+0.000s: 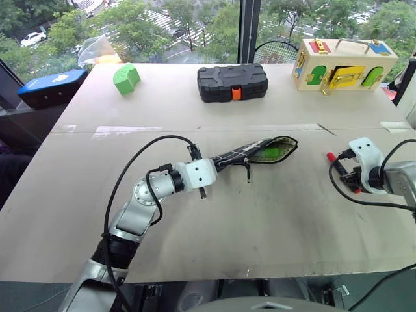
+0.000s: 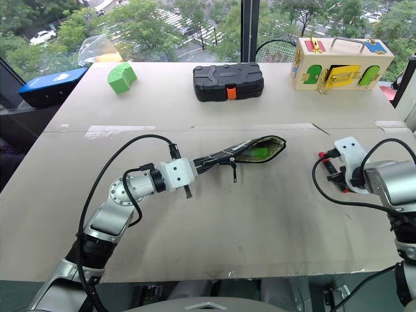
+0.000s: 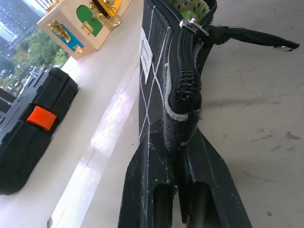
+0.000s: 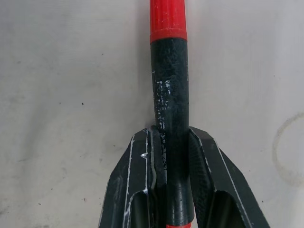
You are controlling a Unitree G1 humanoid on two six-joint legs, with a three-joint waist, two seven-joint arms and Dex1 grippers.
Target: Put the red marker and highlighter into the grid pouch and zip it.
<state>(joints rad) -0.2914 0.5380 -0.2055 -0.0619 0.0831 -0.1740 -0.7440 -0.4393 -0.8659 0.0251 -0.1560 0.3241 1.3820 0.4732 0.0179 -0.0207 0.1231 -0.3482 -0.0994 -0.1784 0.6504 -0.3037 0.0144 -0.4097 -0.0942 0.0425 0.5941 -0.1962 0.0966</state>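
Gripping, right tool (image 4: 172, 142): red marker (image 4: 170, 95) between its fingers, on the table (image 1: 260, 221).
Left tool (image 3: 178, 152): clamped on grid pouch (image 3: 159, 76) end.

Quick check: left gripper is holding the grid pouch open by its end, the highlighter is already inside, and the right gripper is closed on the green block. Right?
Not quite. The right gripper is closed on the red marker, not the green block, which sits at the table's far left; the right wrist view shows it. The rest holds: the left gripper holds the grid pouch by its end, with the highlighter inside.
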